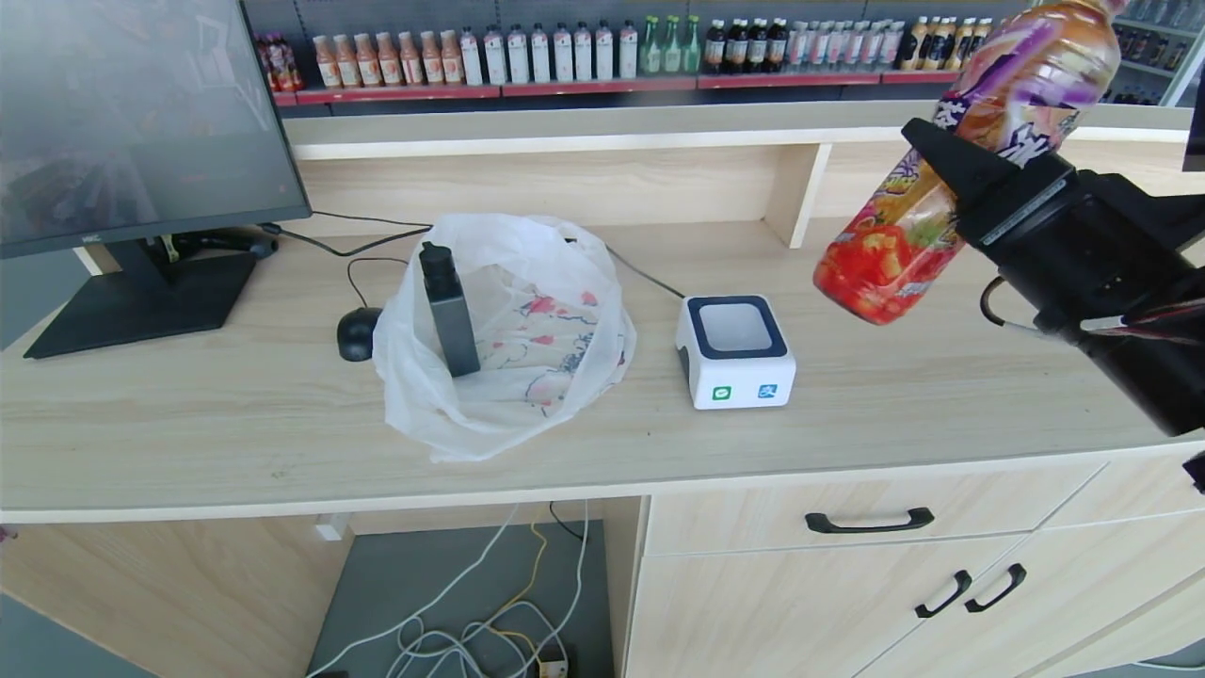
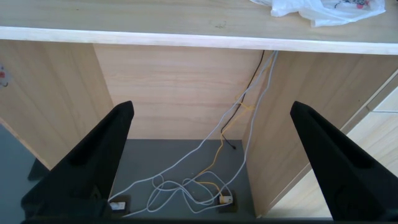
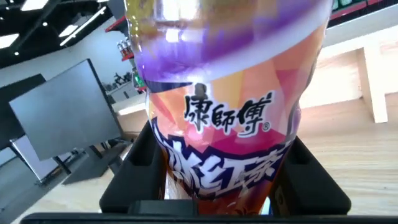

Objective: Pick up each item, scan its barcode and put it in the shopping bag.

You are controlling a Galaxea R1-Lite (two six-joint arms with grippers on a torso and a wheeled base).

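My right gripper (image 1: 984, 155) is shut on a juice bottle (image 1: 960, 160) with a purple and orange label, held tilted in the air above the counter's right side, its base pointing down toward the white barcode scanner (image 1: 735, 350). The same juice bottle (image 3: 227, 93) sits between the black fingers (image 3: 134, 168). A white shopping bag (image 1: 513, 330) stands open at the counter's middle with a dark grey bottle (image 1: 448, 309) upright inside. My left gripper (image 2: 211, 162) is held open in front of the counter's front edge, facing the floor cables.
A monitor (image 1: 132, 113) on its stand fills the counter's left, with a black mouse (image 1: 357, 333) beside the bag. A raised wooden shelf (image 1: 715, 127) runs behind the counter. Drawers with black handles (image 1: 868, 521) sit below at right.
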